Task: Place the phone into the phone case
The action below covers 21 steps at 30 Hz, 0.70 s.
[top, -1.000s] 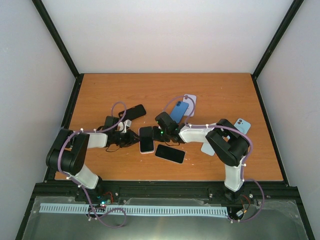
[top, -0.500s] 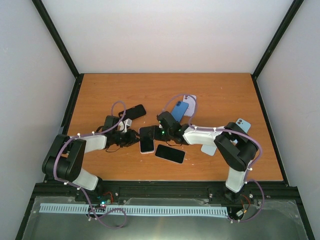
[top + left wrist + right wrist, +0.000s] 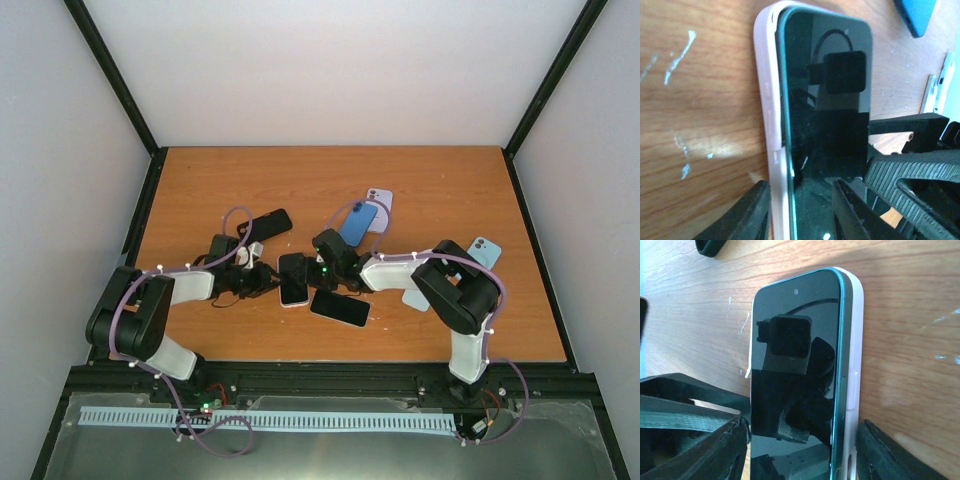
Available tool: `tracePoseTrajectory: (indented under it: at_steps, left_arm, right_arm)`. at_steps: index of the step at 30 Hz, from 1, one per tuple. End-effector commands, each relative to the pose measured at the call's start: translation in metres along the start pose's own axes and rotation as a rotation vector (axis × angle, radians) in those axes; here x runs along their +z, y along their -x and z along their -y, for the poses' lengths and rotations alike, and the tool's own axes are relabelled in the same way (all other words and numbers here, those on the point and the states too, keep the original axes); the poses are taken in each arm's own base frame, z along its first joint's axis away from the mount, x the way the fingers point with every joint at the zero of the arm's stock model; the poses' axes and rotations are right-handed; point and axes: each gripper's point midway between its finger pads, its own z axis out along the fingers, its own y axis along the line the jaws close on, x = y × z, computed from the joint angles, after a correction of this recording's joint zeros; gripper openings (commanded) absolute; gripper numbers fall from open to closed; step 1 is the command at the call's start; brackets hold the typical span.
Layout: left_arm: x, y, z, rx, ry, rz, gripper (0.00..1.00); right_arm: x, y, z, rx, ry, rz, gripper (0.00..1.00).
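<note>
Grippers: we see the left gripper (image 3: 800,186) and right gripper (image 3: 804,424) facing end to end at mid-table, each with fingers partly open and clamping nothing.
Left fingers (image 3: 750,215): one sits just outside the case's long edge and the other is over the glass; we cannot tell whether it presses down.
Right fingers (image 3: 890,455): they straddle the phone's width, one just beside the case wall; we cannot tell if they touch.
Phone: the phone (image 3: 825,100) lies screen-up in the case (image 3: 767,75), flat on the table (image 3: 450,190) between the two grippers.
Seating: we judge it only partly in. The case wall wraps one long side, while only a sliver of rim shows on the other.
Handling: we expect a stiff, fairly light slab with slick, breakable glass, sitting in a softer rim that yields.
Hold: we would push down at corners and long edges, not mid-screen, and brace the case wall so it cannot slide.
Writing: we read no brand or label; the dark screen only mirrors the wrist cameras.
Nearby: a black phone (image 3: 340,307) lies just beside, and a blue phone (image 3: 358,222) lies farther back.
</note>
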Motion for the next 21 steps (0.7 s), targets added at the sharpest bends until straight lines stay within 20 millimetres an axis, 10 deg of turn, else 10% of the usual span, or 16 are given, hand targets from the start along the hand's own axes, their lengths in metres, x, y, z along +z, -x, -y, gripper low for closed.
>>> tracePoseTrajectory:
  at_steps: [1, 21]
  left_arm:
    - [0.005, -0.003, 0.002, 0.022, -0.033, -0.013, 0.30]
    - [0.000, -0.013, 0.003, 0.014, -0.049, -0.020, 0.35]
  right_arm:
    - [0.005, -0.003, -0.009, 0.028, 0.065, -0.010, 0.60]
    - [-0.034, -0.016, -0.103, 0.064, 0.570, -0.081, 0.68]
